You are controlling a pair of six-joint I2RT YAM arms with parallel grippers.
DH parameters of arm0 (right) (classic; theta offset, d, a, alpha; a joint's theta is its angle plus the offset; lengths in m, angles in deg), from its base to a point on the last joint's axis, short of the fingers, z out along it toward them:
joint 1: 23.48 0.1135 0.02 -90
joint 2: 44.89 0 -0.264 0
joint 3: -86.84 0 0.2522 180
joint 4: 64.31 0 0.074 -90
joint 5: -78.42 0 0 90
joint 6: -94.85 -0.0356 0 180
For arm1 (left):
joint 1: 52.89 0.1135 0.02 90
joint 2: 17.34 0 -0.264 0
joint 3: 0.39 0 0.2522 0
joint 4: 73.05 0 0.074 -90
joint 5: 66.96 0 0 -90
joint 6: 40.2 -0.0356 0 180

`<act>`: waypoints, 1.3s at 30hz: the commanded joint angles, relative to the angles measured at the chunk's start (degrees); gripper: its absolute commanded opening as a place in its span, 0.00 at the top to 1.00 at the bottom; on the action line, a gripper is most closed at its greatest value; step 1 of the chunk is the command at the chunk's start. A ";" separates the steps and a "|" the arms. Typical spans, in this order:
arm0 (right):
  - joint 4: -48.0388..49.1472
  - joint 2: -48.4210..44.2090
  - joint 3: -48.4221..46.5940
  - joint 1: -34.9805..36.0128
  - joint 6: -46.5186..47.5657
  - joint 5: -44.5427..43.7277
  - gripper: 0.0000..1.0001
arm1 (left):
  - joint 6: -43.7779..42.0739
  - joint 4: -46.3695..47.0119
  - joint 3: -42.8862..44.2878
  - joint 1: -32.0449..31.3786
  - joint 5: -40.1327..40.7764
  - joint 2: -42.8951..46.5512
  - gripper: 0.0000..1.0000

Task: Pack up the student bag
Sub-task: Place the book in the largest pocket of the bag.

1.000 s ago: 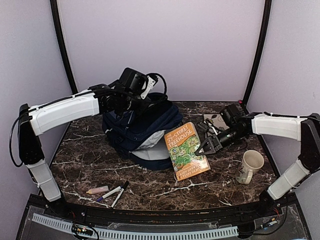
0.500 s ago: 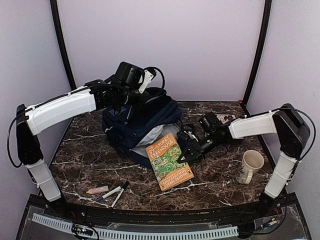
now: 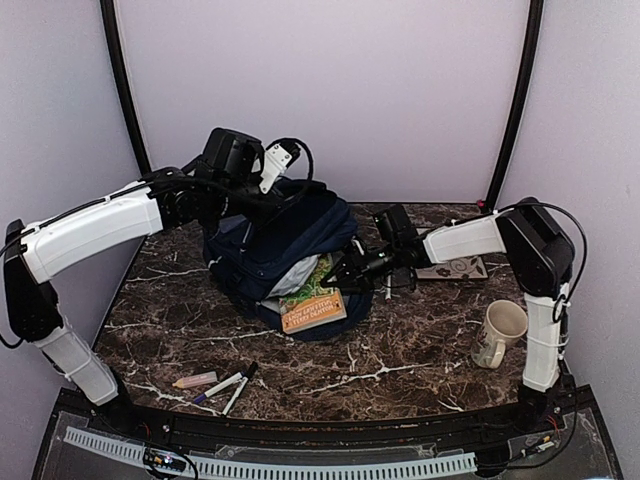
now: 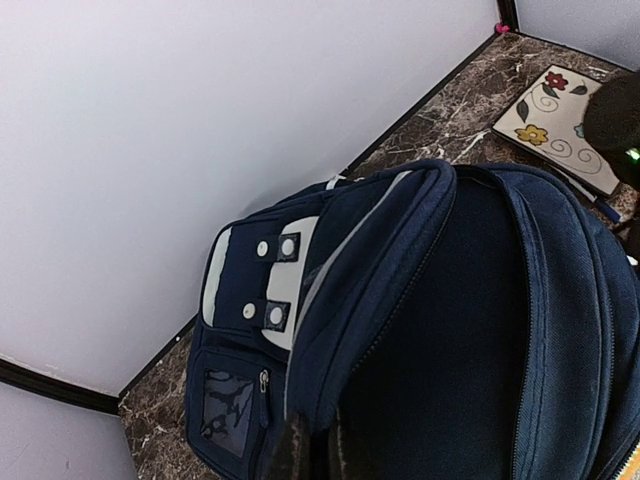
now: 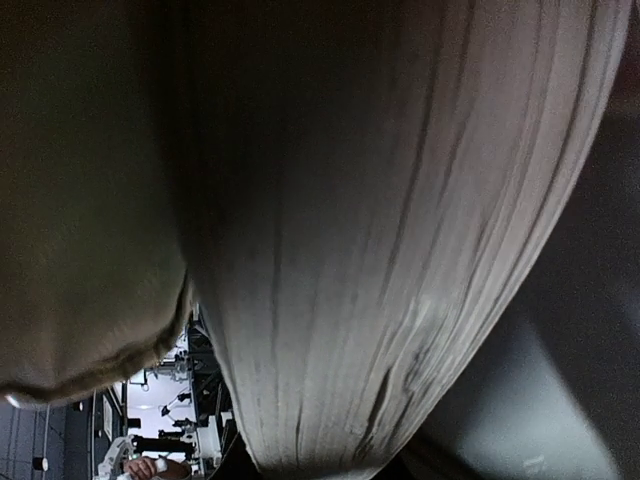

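The backpack [image 3: 262,250] sits on the far half of the marble tabletop [image 3: 400,350], a little left of the middle. Its mouth is open toward the near edge, showing a pale lining.

The left claw [image 3: 268,207] is above the backpack and pressed together on the edge of its top flap, holding it raised. In the left wrist view, the claw [image 4: 315,450] has one finger [image 4: 293,455] on either side of the flap's rim. The front pocket, with white patches and snaps, faces the back wall.

A book [image 3: 312,302] with a green and orange cover lies tilted, its upper part inside the open mouth and its lower end resting on the backpack's near lip. The right claw [image 3: 348,273] comes in from the right and pinches the far right end of the book. The right wrist view is filled by the book's page edges [image 5: 400,230], seen very close, with the dark fingers just showing at the bottom edge, on either side of it.

A flowered notebook [image 3: 455,268] lies toward the far right corner. A cream mug [image 3: 500,333] stands near the right edge. Near the near left corner, two pens [image 3: 230,385] lie just beside a pinkish stick [image 3: 195,380].
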 commanded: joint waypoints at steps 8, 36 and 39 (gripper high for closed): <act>5.83 12.06 -18.27 -0.55 -4.93 -2.53 1.00 | -0.78 6.15 -3.66 0.15 -5.30 6.90 1.00; 9.45 6.82 -15.36 0.05 -5.49 -0.70 0.58 | 12.27 7.30 -16.45 -11.73 -2.45 -6.78 0.49; 9.03 6.86 -15.27 0.03 -5.07 -1.11 0.58 | 11.81 7.60 -14.01 -11.73 4.27 -8.38 0.63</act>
